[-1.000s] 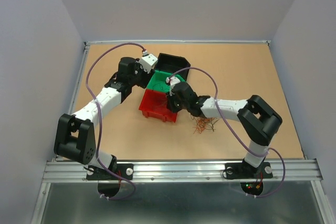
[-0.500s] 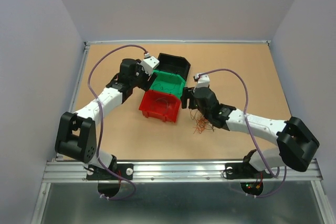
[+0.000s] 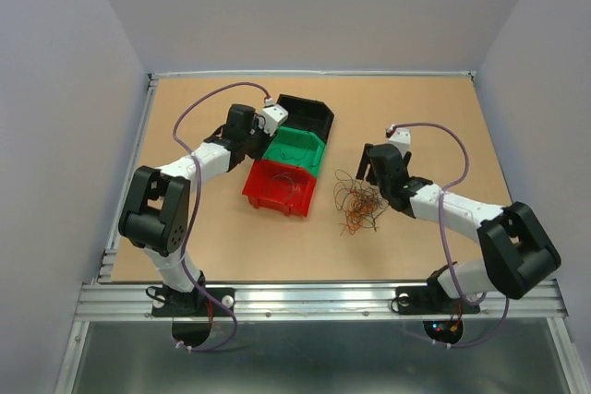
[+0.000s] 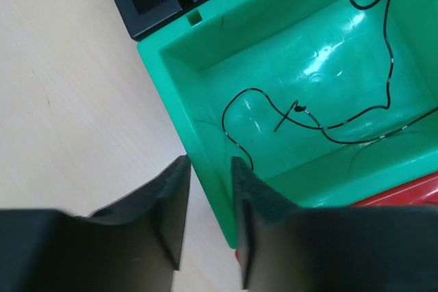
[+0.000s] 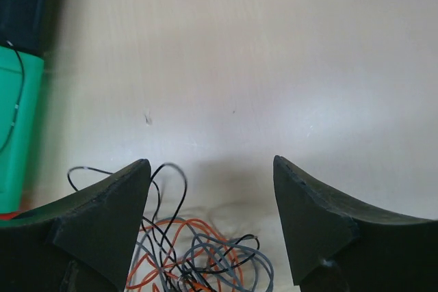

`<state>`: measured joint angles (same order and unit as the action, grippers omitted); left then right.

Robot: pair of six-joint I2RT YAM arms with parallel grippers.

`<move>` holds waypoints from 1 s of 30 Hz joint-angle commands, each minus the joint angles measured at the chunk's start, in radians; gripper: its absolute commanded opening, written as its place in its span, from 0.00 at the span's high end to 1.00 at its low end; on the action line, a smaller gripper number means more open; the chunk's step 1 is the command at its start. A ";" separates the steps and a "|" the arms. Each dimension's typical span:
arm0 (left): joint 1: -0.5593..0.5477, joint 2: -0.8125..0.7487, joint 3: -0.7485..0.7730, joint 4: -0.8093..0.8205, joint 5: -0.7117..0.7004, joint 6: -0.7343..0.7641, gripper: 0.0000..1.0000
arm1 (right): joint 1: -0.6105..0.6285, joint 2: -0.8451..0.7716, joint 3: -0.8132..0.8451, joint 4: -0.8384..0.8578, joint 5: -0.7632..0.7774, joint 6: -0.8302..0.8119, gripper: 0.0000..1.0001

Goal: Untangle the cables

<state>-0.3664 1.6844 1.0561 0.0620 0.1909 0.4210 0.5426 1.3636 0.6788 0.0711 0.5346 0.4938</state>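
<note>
The cables (image 3: 358, 205) lie as a loose clump of thin orange, grey and black wires on the table, right of the red bin (image 3: 263, 196). In the right wrist view the cables (image 5: 198, 258) sit just below my right gripper (image 5: 212, 169), which is open wide and empty. From above, my right gripper (image 3: 369, 165) is at the clump's upper right. A single black wire (image 4: 294, 111) lies loose inside the green bin (image 4: 205, 66). My left gripper (image 4: 211, 169) straddles that bin's left wall, jaws narrowed onto it. In the top view my left gripper (image 3: 265, 138) is at the green bin's (image 3: 309, 156) left edge.
Three bins stand in a row at mid-table: black (image 3: 319, 108) at the back, green in the middle, red nearest. A thin wire lies in the red bin. Raised rails border the table (image 3: 443, 117). Purple arm cables arc above both arms.
My right arm swung right, away from the bins, and its jaws opened over the clump, which now lies more spread out. My left gripper shifted to the green bin's wall and narrowed.
</note>
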 commanded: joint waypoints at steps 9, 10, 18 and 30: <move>-0.003 -0.017 0.042 -0.028 0.004 0.032 0.82 | -0.004 0.111 0.073 0.096 -0.277 -0.060 0.40; -0.003 -0.017 0.042 -0.030 0.002 0.027 0.78 | -0.004 0.098 0.070 0.098 -0.285 -0.063 0.44; -0.002 -0.035 0.033 -0.014 -0.019 -0.004 0.49 | -0.004 -0.003 0.016 0.122 -0.332 -0.077 0.99; 0.027 0.046 0.079 0.002 -0.088 -0.050 0.72 | -0.004 -0.260 -0.140 0.211 -0.472 -0.090 0.99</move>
<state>-0.3603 1.7096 1.0817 0.0410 0.1322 0.3889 0.5377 1.1759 0.5934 0.1959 0.1295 0.4179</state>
